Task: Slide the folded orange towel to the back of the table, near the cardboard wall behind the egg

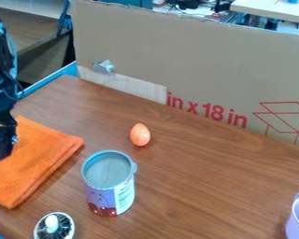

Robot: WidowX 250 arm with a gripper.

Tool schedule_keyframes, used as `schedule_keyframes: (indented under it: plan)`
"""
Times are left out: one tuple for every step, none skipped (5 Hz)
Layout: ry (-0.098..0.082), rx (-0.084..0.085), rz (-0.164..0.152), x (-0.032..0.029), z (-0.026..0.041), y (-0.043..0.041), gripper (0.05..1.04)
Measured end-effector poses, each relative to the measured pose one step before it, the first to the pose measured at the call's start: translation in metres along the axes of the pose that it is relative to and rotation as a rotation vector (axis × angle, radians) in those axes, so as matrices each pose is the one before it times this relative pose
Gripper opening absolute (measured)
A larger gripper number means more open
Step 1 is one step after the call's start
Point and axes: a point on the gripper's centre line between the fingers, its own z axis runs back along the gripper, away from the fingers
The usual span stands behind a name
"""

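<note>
Gripper (0, 150) at cloth (36, 161), left edge of view.
I have it over, possibly touching, the orange fabric—I cannot tell its opening or hold. Closed can (108, 186) stands right of the cloth—egg (140, 135) behind the can.

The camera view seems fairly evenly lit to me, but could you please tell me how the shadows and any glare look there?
In the camera view, shadows look soft, with faint ones beside the orange egg and the purple cup; no harsh glare on the brown table; the orange cloth is brightly lit, while the arm looks very dark.
</note>
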Motion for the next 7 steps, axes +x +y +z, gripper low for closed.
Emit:
schedule_keyframes:
  plan:
    - [0.0048,-0.0629,0.0108,0.00281,-0.01737,-0.00238,1.001]
    - [0.0340,-0.0273,-0.0092,0.00309,-0.01637,-0.00215,1.001]
    - [0.0201,-0.0066,0.0102,0.00713,-0.00262,0.00327,1.001]
    - [-0.0360,-0.0297,0.0198,0.03177,0.00627,0.00382,1.001]
    - [-0.0847,-0.0319,0.0064,0.04857,0.01044,-0.00283,1.001]
    - [-0.0483,-0.0126,-0.0222,0.05111,0.00620,-0.00634,1.001]
    - [-0.0376,-0.0364,-0.0001,0.03729,0.00219,-0.00277,1.001]
